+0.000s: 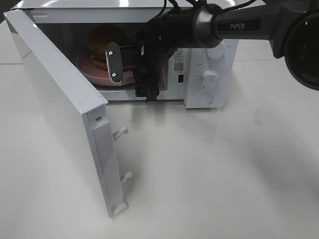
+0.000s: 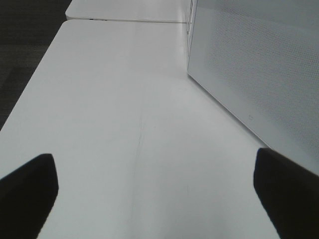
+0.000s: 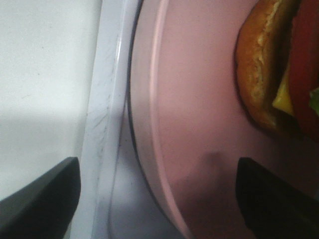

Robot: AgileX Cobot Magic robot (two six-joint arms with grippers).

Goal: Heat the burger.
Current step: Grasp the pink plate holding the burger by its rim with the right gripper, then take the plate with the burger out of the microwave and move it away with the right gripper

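Burger (image 1: 103, 42) on pink plate (image 1: 94, 74) being seen inside microwave (image 1: 209, 79); right gripper (image 1: 114, 62) spread wide, empty, at plate rim. Plate risks being dragged out if snagged. Left gripper (image 2: 154, 199) being held wide, empty.

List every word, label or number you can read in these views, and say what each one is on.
"PiPER": on the right arm's grey link.
Sticker on the microwave's control panel: print and code too small to read.
Markings around the microwave's dials: too small to read.
Left and right wrist views: no text.
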